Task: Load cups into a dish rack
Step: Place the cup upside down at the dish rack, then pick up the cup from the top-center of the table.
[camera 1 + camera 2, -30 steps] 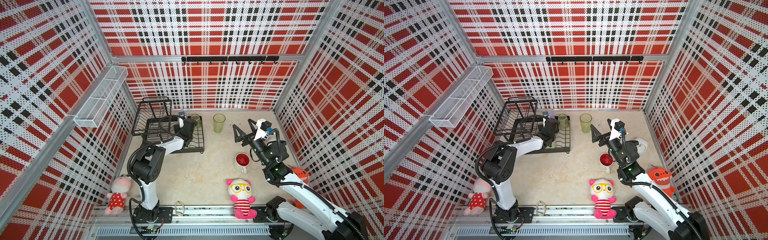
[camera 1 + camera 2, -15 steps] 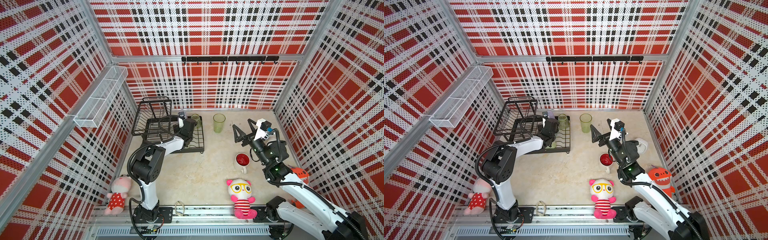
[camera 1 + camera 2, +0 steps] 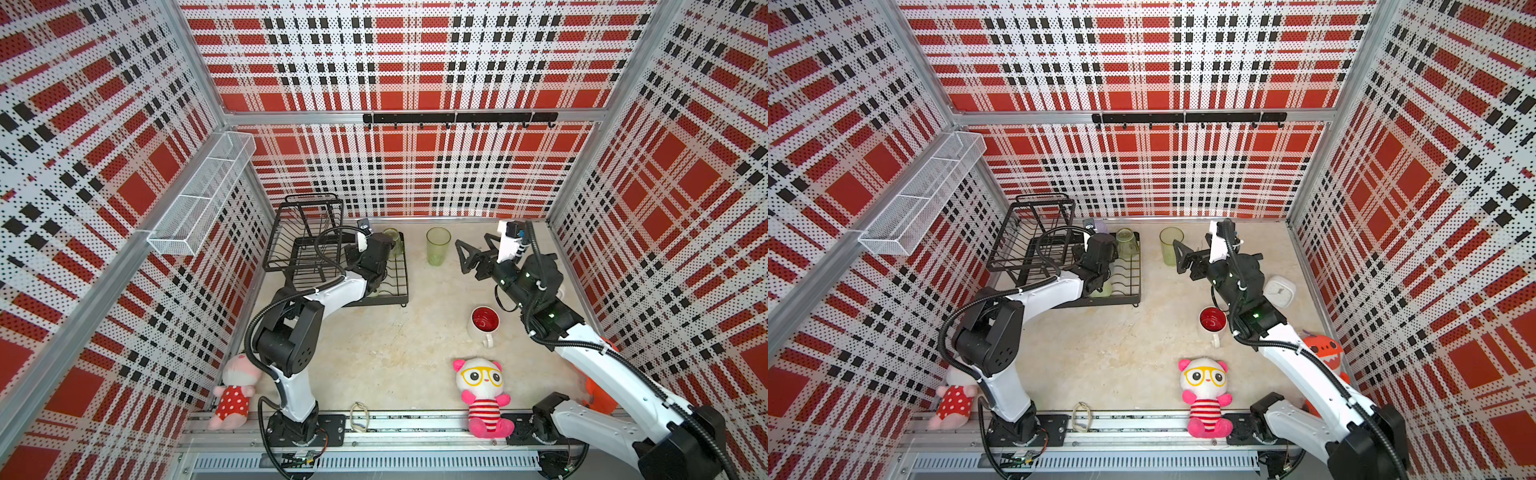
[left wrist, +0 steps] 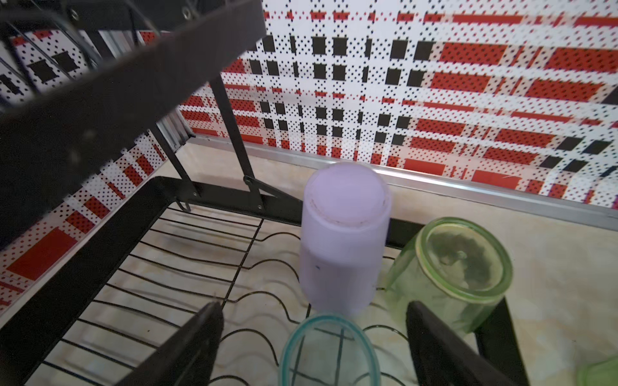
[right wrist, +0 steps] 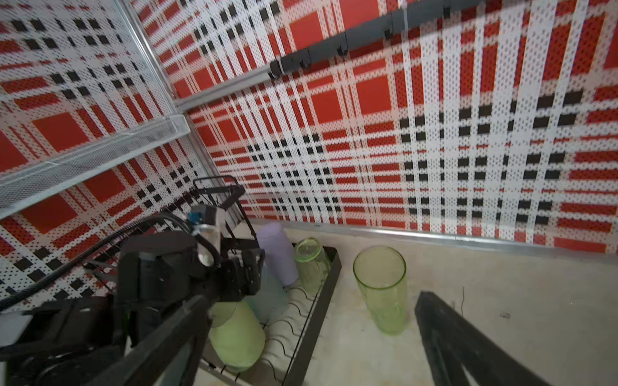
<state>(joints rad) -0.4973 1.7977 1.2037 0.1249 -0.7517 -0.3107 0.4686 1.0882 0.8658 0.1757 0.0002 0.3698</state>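
While left fingers (image 4: pixel 197 341) stand spread either side of teal tumbler (image 4: pixel 329 351), clear of it, tumbler sits on dish rack (image 4: pixel 100 260) lower tray by lavender cup (image 4: pixel 341 240) and olive tumbler (image 4: pixel 448 270). Right fingers (image 5: pixel 461 347) wide apart, empty, over tabletop (image 3: pixel 374 353) near bright green tumbler (image 5: pixel 381 287). White mug (image 3: pixel 484 322) upright on tabletop.

One lavender cup (image 4: pixel 344 240), one olive-green tumbler (image 4: pixel 448 274), one teal tumbler (image 4: pixel 329 351), one bright green tumbler (image 3: pixel 437 246), one pale green mug (image 5: pixel 235 337) and one white mug with red inside (image 3: pixel 484 322) are counted, six in all. One dish rack (image 5: pixel 319 302) is seen, along with three plush toys (image 3: pixel 953 401) (image 3: pixel 1206 390) (image 3: pixel 1323 349), one white clock (image 3: pixel 1280 291), one mesh basket (image 3: pixel 199 203), one hook rail (image 3: pixel 457 118), one loop of cord (image 3: pixel 1081 416) and two robot arms (image 3: pixel 1050 297) (image 3: pixel 1304 378).
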